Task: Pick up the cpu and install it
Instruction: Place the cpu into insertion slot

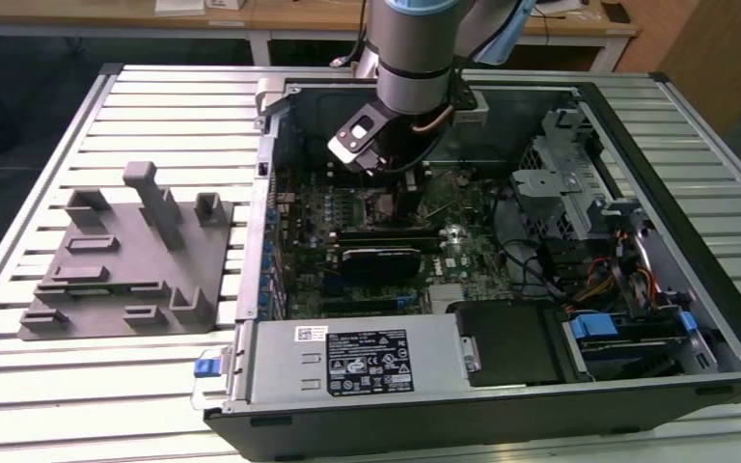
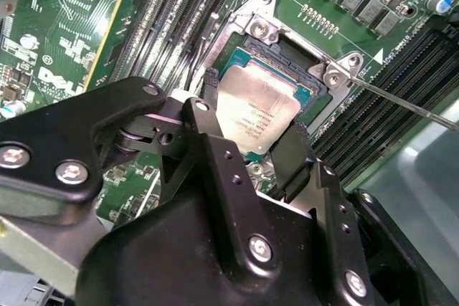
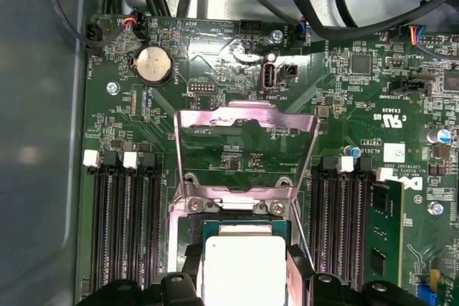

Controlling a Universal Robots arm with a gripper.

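Note:
The cpu [image 2: 259, 109] [image 3: 245, 269] is a small square chip with a pale silver top. It sits level at the open socket [image 2: 305, 69] of the green motherboard [image 3: 237, 77], and I cannot tell whether it rests in the socket or hangs just above it. My gripper [image 2: 251, 125] [image 3: 244, 281] is shut on it, one black finger [image 2: 208, 98] pressed against each of two opposite edges. The socket's metal load plate [image 3: 247, 150] stands flipped up behind the chip. In the exterior view the arm's wrist [image 1: 390, 145] hangs low inside the computer case over the socket area.
The open black computer case [image 1: 602, 395] lies on a slatted metal table [image 1: 151, 106]. A grey moulded fixture [image 1: 126, 260] stands at the exterior view's left. Memory slots [image 3: 125, 227] flank the socket. A thin lever rod [image 2: 401, 102], cables [image 1: 602, 280] and a drive cage [image 1: 563, 174] lie close by.

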